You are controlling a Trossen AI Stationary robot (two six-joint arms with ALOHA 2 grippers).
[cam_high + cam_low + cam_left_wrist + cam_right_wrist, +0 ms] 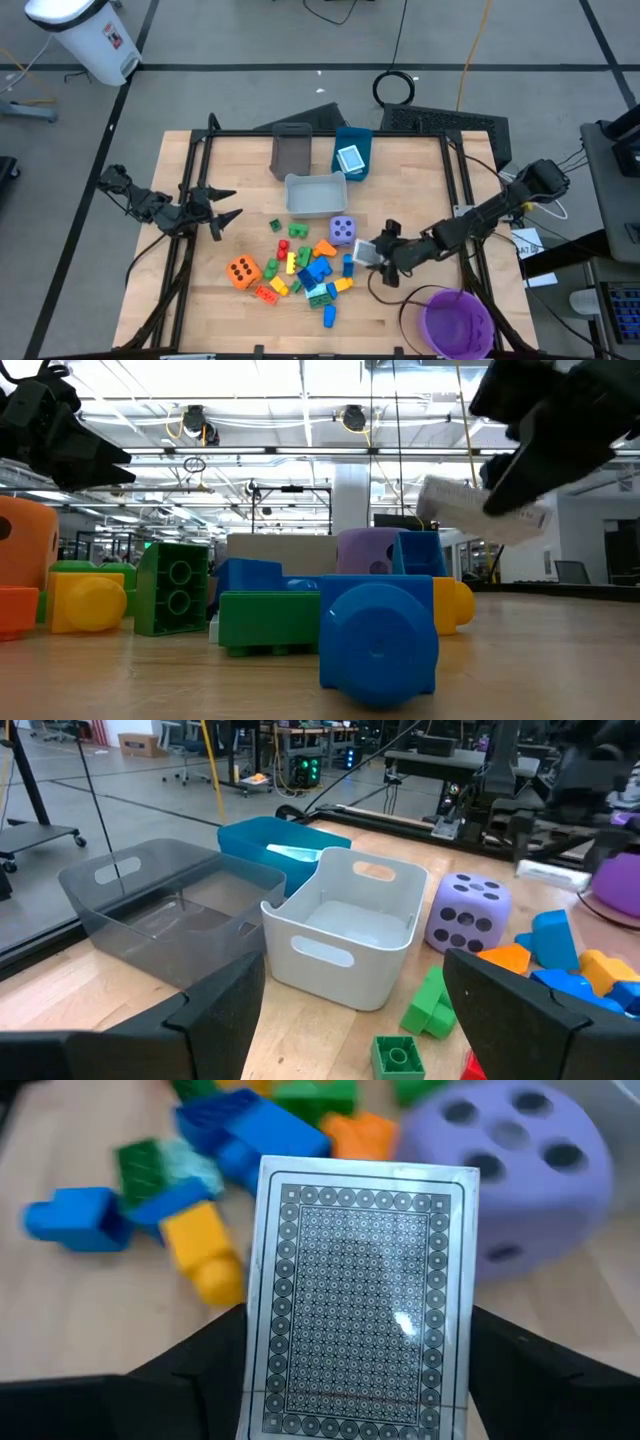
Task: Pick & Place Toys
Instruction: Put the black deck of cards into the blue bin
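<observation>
A pile of small coloured bricks (305, 270) lies on the table's middle, with an orange die (243, 271) at its left and a purple die (342, 231) behind it. My right gripper (372, 252) is just right of the pile, shut on a white tile with a fine patterned face (360, 1300). The low view shows this tile (480, 510) up in the air. Another tile (350, 159) lies in the blue bin (352, 140). My left gripper (225, 205) waits open at the table's left side, with nothing between its fingers. My right gripper pinches the tile by its two long edges (262, 1380), near the end closest to the wrist, one finger (200, 1365) on each side. The fingers slant down from the table's right side. The tile is lifted clear of the table, patterned face up, and juts forward past the fingertips.
A grey bin (291, 152), the blue bin and a white bin (315, 193) stand at the far middle. A round purple bowl (458, 320) sits at the near right corner. A black frame (190, 200) runs along the table's sides.
</observation>
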